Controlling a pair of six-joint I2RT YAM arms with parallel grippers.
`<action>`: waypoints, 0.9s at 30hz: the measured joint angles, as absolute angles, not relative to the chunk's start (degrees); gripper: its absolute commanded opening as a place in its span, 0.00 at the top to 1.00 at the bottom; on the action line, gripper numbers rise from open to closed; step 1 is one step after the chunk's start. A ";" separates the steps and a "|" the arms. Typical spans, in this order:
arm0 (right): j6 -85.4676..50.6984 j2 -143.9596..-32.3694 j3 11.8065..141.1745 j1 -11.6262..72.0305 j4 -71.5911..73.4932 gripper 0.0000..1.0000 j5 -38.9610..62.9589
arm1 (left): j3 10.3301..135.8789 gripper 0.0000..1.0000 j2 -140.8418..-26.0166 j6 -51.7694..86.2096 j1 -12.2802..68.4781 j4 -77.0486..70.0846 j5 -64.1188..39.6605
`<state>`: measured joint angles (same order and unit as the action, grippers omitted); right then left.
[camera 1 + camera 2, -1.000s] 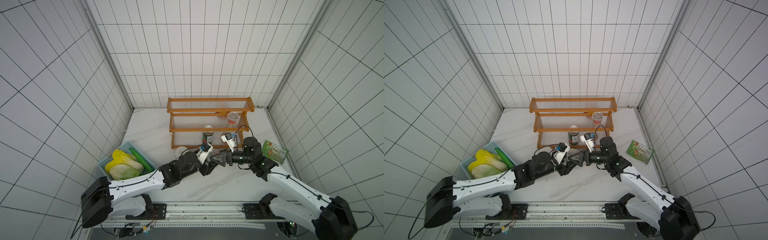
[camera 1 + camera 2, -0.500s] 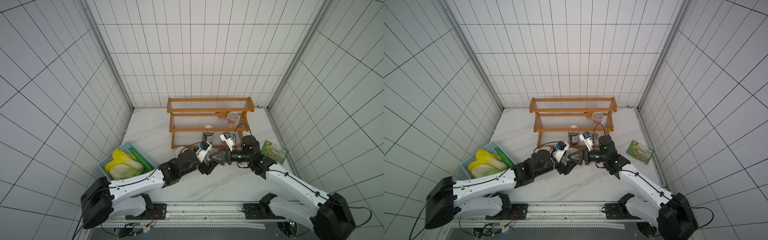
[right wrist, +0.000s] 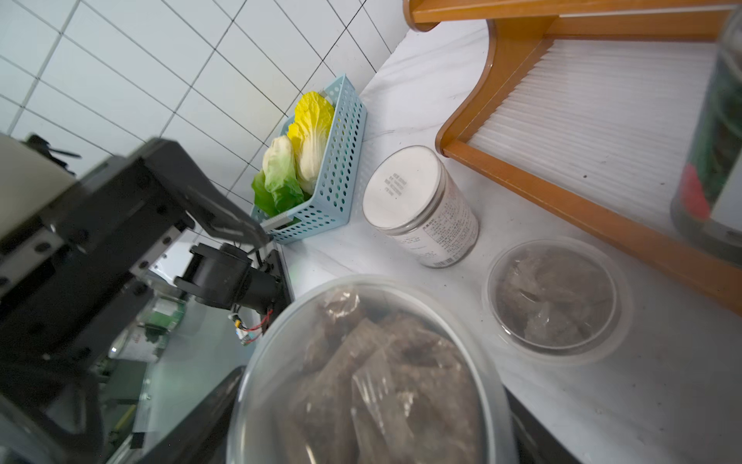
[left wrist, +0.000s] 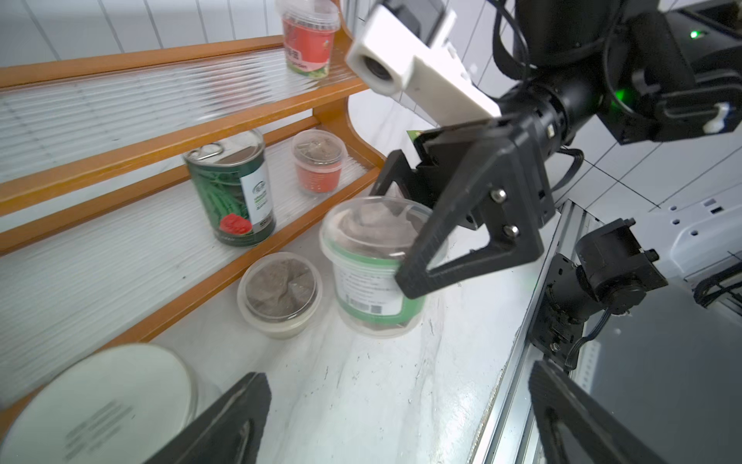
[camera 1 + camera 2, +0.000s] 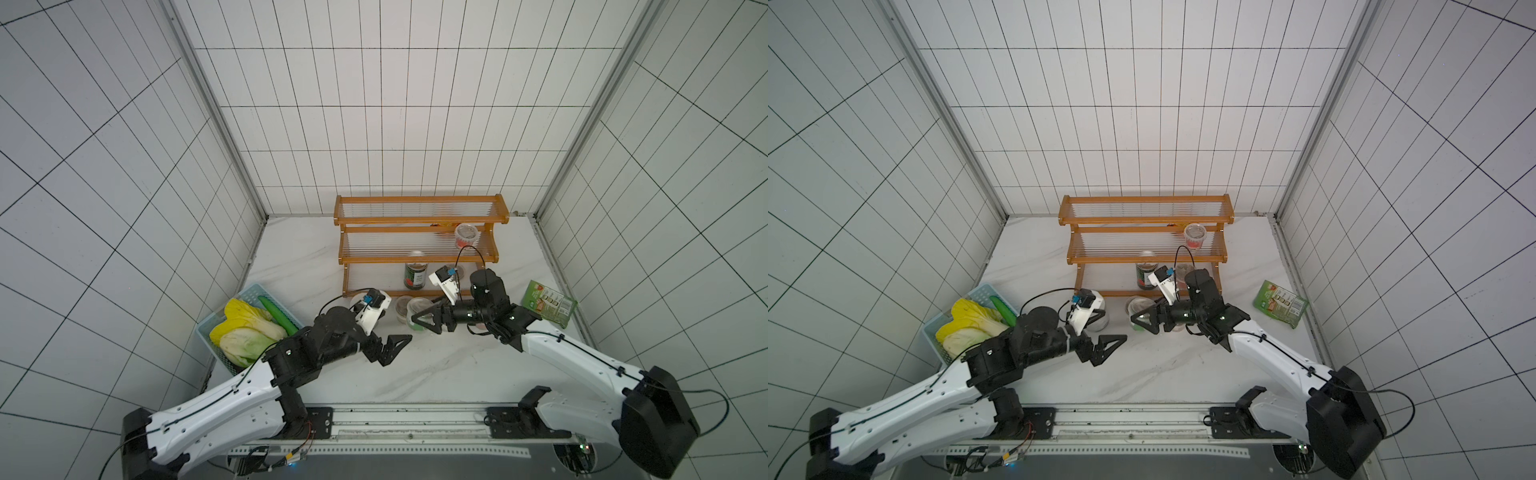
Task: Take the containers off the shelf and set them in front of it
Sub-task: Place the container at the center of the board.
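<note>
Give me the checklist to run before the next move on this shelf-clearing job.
1. Left gripper open, empty, apart from the cups: ok.
2. Green-banded cup held up off the table in front of the shelf: ok.
3. Right gripper clamps that cup: ok.
4. Shelf cleared: not ok. Tin can and lower red cup on the lowest tier, upper red cup on the middle tier.
5. White-lidded jar and small clear cup upright on the table: ok.
</note>
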<state>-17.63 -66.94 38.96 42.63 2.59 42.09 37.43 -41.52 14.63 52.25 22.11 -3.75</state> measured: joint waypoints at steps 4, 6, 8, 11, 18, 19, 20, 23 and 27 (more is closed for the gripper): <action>-12.49 -67.18 38.22 48.36 2.81 0.24 37.60 | 37.54 0.01 -36.82 16.75 42.02 26.63 -3.27; -9.93 -67.75 37.65 52.05 3.46 0.24 34.72 | 38.17 0.01 -38.20 17.74 36.34 27.83 -3.60; -7.07 -69.41 37.45 56.38 4.49 0.24 31.90 | 38.96 0.02 -41.34 18.57 30.92 27.92 -4.89; -2.70 -73.95 37.32 62.39 7.90 0.23 28.29 | 40.49 0.02 -46.98 19.14 25.43 27.57 -6.24; 6.52 -88.29 38.39 69.73 17.04 0.23 24.14 | 46.06 0.02 -53.89 18.39 18.35 26.65 -8.91; 7.42 -90.30 39.05 70.22 18.20 0.23 23.86 | 46.48 0.02 -54.11 18.17 17.58 26.41 -9.26; 8.14 -91.92 39.62 70.48 19.31 0.23 23.66 | 46.70 0.02 -54.28 17.98 16.91 26.17 -9.67; 9.61 -96.23 41.45 71.00 22.74 0.22 23.05 | 46.72 0.01 -54.81 17.50 15.16 25.85 -11.05; 9.69 -100.16 43.70 71.29 26.63 0.20 22.96 | 46.70 0.02 -55.40 17.02 14.22 25.80 -12.36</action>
